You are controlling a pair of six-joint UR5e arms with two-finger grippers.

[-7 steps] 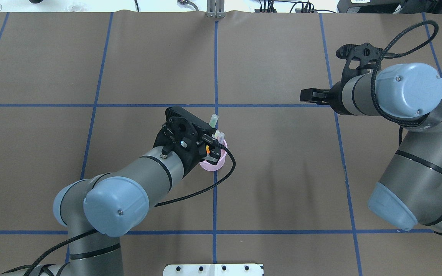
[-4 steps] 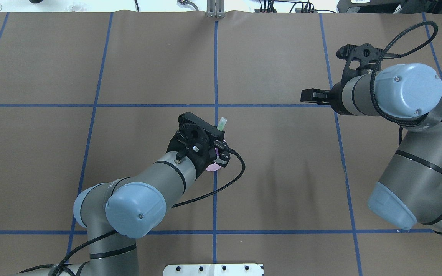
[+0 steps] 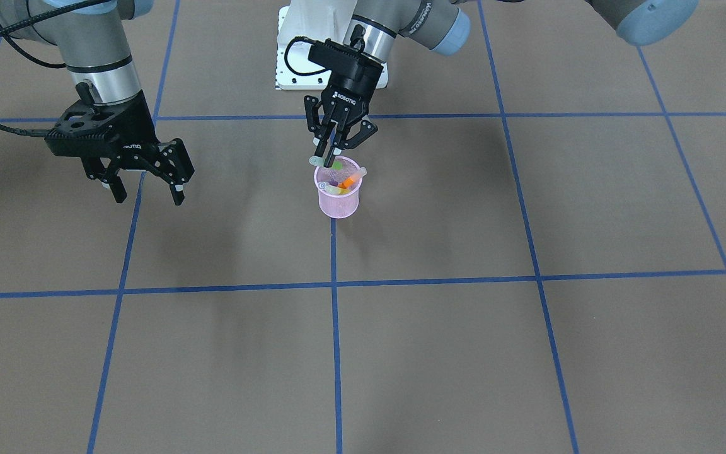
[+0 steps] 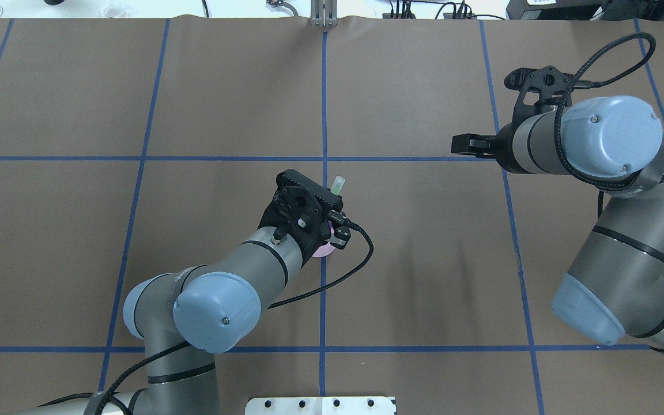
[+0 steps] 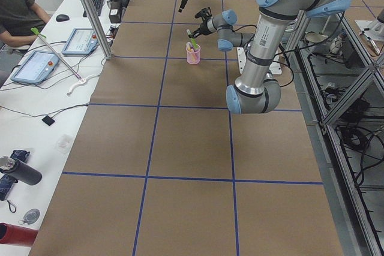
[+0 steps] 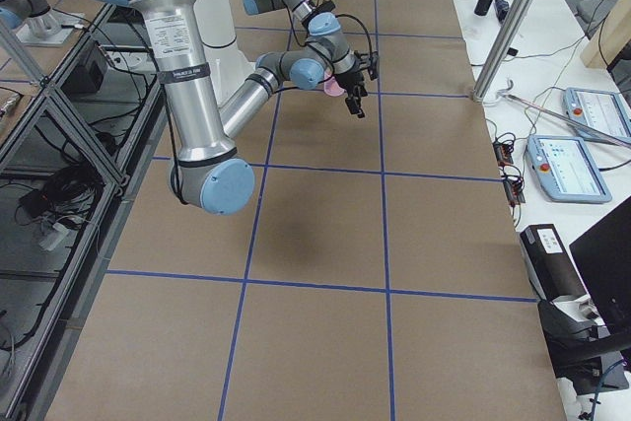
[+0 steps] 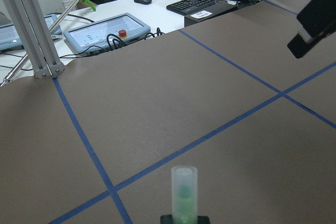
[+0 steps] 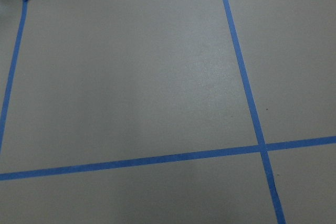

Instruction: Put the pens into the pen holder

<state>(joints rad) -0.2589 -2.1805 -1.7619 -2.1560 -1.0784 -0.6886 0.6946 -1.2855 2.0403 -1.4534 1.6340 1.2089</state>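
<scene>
Left tool (image 3: 330,154) shifted above pen holder (image 3: 338,200) rim, clamping green pen (image 4: 338,185); right tool (image 3: 147,192) gapes.

The left arm's elbow (image 4: 219,311) has slid rightward in the overhead view and its wrist has come further over the pen holder (image 3: 338,200), leaving only a sliver of pink visible from above where more of the cup showed a second ago. The left gripper (image 3: 331,154) has carried the green pen (image 4: 338,184) along, its pale cap crossing from the blue centre line (image 4: 324,115) to just right of it, and the orange pen (image 3: 350,181) is now hidden from above.
</scene>
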